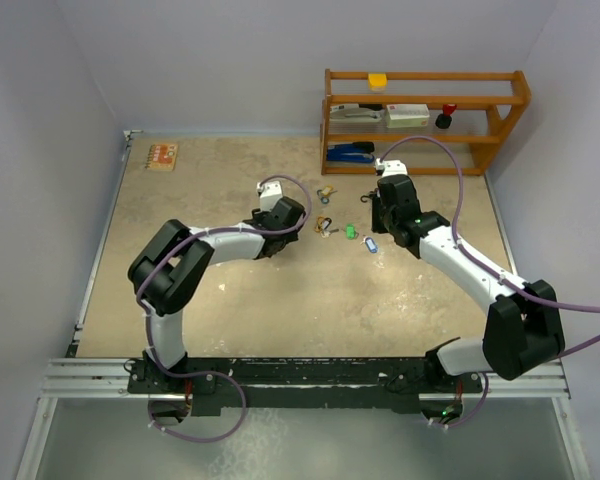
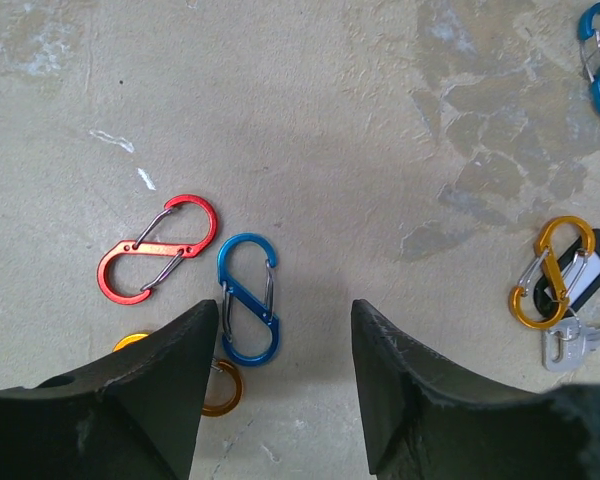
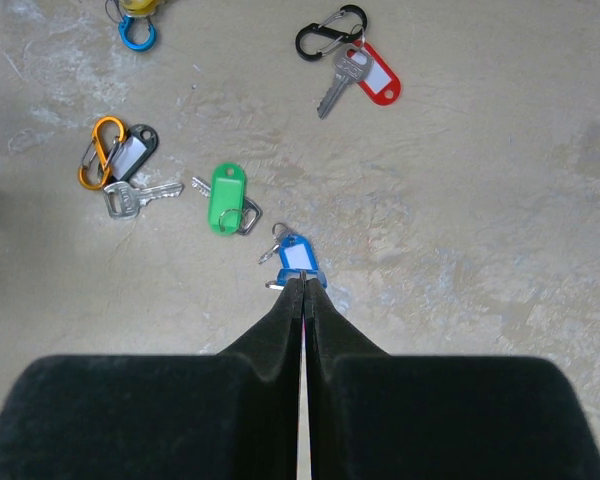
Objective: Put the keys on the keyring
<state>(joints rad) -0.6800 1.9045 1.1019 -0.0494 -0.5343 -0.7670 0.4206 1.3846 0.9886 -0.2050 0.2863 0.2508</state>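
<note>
My left gripper [image 2: 285, 390] stands open just above the table, a blue S-shaped keyring clip between its fingers. The blue clip [image 2: 247, 298] lies by its left finger, a red one [image 2: 158, 248] further left, and an orange one [image 2: 222, 390] shows half hidden under that finger. My right gripper [image 3: 305, 284] is shut, its tips well above the table; whether it pinches the blue-tagged key [image 3: 298, 254] is unclear. Other keys lie beyond: green-tagged [image 3: 225, 197], red-tagged on a black clip [image 3: 365, 70], black-tagged on an orange clip [image 3: 120, 160].
A wooden shelf [image 1: 425, 120] with a stapler and boxes stands at the back right. A small orange item [image 1: 161, 156] lies at the back left. Another blue clip [image 3: 135, 30] with a yellow tag lies far from the right gripper. Walls close in on three sides.
</note>
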